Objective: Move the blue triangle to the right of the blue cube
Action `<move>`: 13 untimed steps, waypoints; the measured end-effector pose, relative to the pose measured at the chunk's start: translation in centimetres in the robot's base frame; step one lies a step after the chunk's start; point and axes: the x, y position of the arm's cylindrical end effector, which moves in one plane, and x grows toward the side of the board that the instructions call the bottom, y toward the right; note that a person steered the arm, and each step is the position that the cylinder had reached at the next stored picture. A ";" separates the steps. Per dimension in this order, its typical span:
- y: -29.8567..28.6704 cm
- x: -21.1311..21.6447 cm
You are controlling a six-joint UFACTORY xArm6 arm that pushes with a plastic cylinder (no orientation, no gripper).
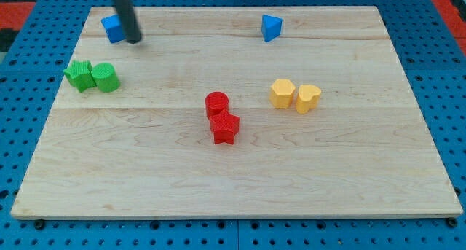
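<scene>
The blue triangle [271, 28] stands near the view's top, right of centre, on the wooden board [233, 170]. The blue cube [113, 28] sits at the top left, partly hidden behind my dark rod. My tip [134, 40] is moving low over the board just to the right of the blue cube, close to or touching its right side. The triangle is far to the right of the tip, with open board between them.
A green star [79, 75] and a green cylinder [105, 77] touch at the left edge. A red cylinder [216, 104] and a red star [225, 127] sit mid-board. A yellow hexagon [282, 92] and a yellow heart [308, 98] lie right of centre.
</scene>
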 end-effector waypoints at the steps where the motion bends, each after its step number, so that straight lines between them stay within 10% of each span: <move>1: 8.4 -4.8; 3: 25.0 -5.3; 6: 18.5 0.1; 8: 27.0 -0.7; 12: 0.9 -3.9; 13: 7.5 -2.4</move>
